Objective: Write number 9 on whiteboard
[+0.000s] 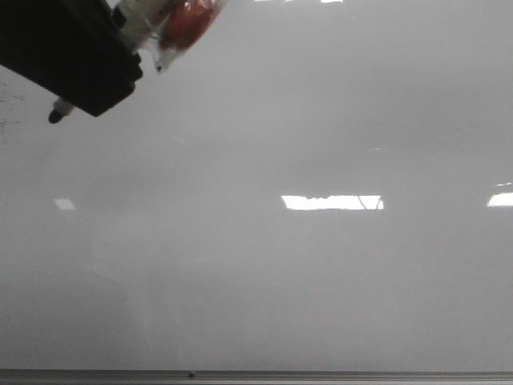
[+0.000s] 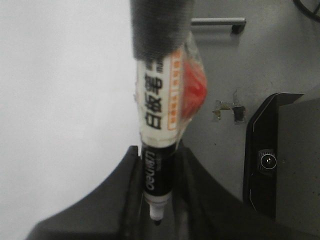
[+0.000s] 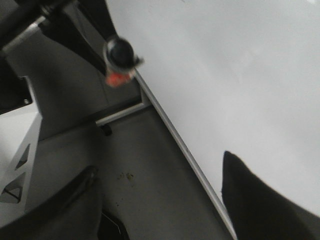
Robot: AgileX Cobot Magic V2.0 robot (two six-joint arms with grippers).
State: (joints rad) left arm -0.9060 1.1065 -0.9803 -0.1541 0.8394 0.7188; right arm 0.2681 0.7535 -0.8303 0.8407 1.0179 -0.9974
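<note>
Holding marker, board unmarked.
Left gripper (image 2: 157,200) clamps a black-and-white marker (image 2: 157,145), tip out past the fingers, hovering by the whiteboard's (image 1: 264,273) far-left corner; contact unclear. No number 9 visible. Right gripper (image 3: 165,200) spread, holding nothing, off the board's framed edge (image 3: 175,135). Surface glossy, wide bare room rightward.

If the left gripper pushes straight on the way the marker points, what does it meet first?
Probably the large glossy grey-white whiteboard: the left gripper holds a black-and-white marker tip-forward, so the tip would touch first. The gap is unclear.
</note>
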